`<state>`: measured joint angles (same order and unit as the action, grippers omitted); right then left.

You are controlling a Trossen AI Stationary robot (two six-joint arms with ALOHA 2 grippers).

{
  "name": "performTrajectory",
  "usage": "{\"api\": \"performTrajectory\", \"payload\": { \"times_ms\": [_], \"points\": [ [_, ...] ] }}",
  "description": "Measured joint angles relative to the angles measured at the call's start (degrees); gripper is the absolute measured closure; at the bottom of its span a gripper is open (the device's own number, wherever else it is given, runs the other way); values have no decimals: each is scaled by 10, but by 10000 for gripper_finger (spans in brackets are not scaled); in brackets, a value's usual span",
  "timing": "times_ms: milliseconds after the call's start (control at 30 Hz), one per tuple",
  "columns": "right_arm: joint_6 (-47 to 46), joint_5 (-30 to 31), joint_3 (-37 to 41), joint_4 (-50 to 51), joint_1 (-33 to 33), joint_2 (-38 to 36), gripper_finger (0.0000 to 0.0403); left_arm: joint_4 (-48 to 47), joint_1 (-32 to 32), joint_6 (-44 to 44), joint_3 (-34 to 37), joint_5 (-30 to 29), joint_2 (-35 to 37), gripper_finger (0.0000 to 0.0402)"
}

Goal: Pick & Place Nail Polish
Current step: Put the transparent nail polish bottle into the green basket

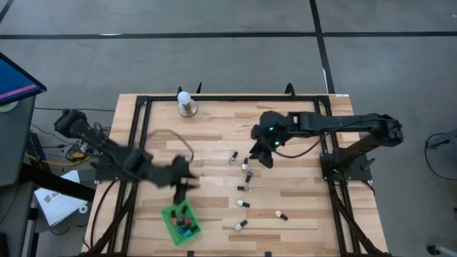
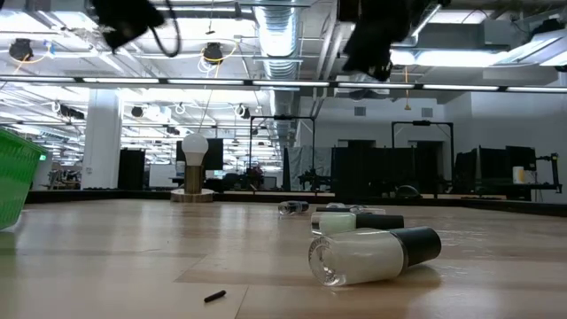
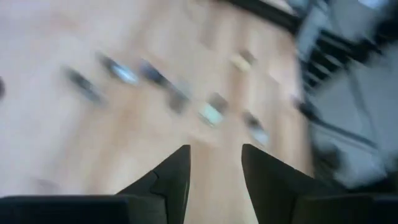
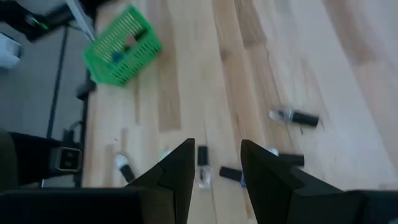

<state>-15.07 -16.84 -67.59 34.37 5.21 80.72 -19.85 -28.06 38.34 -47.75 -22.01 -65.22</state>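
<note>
Basket [image 1: 180, 223] sits at the surface's [image 1: 214, 143] near left edge with bottles [image 1: 184, 221] inside, left gripper [image 1: 187, 187] above it. More bottles [image 1: 243, 205] lie scattered right of it, from mid-surface to the near edge. Right gripper [image 1: 258, 151] hangs over the farthest ones; the stand [image 1: 186, 104] is far-left.

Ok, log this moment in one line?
left hand: open, empty, above green basket | right hand: open, empty, over loose nail polish bottles | basket holds several
</note>
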Motion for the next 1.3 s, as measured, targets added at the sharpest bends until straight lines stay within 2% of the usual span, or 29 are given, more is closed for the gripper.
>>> {"api": "performTrajectory", "payload": {
  "times_ms": [167, 300, 400, 567, 767, 933, 1300],
  "points": [
    [0, 3, -22, -8, 0, -73, 280, 8, 148, -61, 0, -2, 6, 260],
    [0, 4, -28, -24, 0, -142, 281, 24, 242, -78, 0, 41, -34, 250],
    [-2, 17, -28, -36, 0, -190, 281, 49, 283, -79, -8, 82, -79, 239],
    [-19, 50, -28, -28, 1, -245, 281, 54, 294, -120, -70, 101, -176, 214],
    [-25, 56, -28, -30, 0, -270, 281, 52, 296, -130, -143, 83, -285, 193],
    [-26, 56, -27, -24, 0, -271, 281, 53, 297, -122, -179, 42, -367, 190],
    [-26, 54, -25, -12, -12, -261, 281, 70, 299, -91, -200, 19, -461, 194]
  ]
}}
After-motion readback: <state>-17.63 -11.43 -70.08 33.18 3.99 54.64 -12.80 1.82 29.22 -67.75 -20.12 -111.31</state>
